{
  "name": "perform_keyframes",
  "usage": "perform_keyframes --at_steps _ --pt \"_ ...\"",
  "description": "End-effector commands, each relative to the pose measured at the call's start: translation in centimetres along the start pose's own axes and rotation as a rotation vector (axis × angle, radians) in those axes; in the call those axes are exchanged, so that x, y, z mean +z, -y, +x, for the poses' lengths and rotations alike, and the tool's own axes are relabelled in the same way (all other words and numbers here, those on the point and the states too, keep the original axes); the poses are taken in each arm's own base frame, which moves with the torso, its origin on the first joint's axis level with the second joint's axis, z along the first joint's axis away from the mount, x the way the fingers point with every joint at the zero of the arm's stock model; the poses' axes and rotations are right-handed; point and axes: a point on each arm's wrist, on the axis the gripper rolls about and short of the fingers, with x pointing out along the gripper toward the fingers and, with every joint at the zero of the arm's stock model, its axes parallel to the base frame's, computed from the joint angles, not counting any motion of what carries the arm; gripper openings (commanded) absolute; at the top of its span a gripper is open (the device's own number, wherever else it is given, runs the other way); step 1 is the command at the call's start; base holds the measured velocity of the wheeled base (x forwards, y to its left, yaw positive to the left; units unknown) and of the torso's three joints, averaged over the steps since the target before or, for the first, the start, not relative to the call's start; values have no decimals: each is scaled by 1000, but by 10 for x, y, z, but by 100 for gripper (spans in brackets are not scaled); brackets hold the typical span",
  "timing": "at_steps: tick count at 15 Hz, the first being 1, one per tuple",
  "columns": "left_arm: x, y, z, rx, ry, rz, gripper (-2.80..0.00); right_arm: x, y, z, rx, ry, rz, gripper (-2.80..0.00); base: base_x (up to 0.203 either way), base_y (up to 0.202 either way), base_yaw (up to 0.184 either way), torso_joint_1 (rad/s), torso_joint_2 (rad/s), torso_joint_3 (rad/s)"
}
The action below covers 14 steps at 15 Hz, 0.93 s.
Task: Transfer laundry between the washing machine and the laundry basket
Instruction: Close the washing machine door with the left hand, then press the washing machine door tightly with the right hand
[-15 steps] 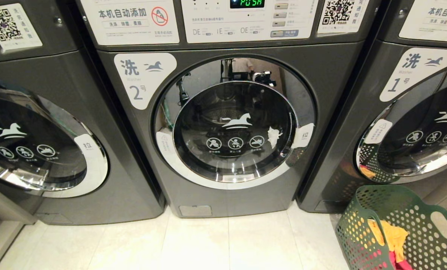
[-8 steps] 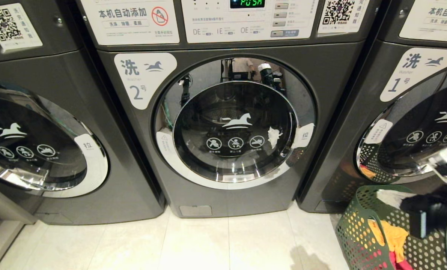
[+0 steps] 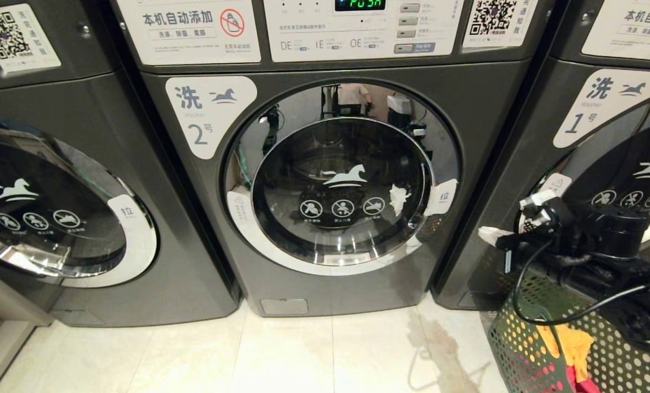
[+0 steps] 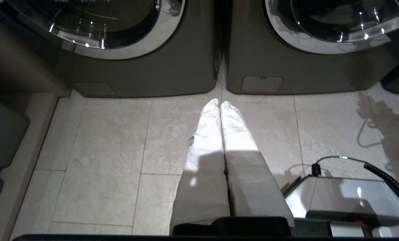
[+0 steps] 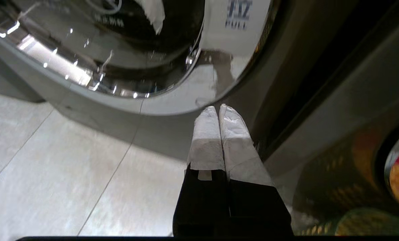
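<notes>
Both my grippers are pressed together and empty. My right gripper (image 3: 491, 236) hangs above the laundry basket (image 3: 513, 338), near the closed washing machine (image 3: 330, 180); yellow and red laundry (image 3: 573, 346) lies in the basket. My left gripper (image 4: 220, 104) hovers over the floor (image 4: 112, 160).

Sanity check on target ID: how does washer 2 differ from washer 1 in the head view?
Washer 2 stands centred and its label reads 2; washer 1 stands at the right, cut off, and its label reads 1. Washer 2's door is unobstructed; washer 1's is partly behind the right gripper and its arm, with the green basket in front. Both are dark grey with doors shut.
</notes>
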Motion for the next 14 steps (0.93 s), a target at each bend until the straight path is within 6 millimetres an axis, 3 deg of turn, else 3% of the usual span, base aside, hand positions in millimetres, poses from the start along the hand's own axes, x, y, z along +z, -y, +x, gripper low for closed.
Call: perform_keyframes --at_steps 1,8,10,14 --pt "-6 4 9 20 -33 5 -280 -18 3 28 13 -10 2 -280 0 0 0 0 0 0" --pt "-54 17 57 7 -199 34 -280 -9 15 94 65 140 -37 -280 0 0 0 0 0 0" --pt "-60 20 69 7 -163 29 -280 -4 16 112 63 185 -55 -280 0 0 0 0 0 0" --pt "-63 21 70 7 -170 29 -280 -12 17 132 60 200 -63 -280 0 0 0 0 0 0"
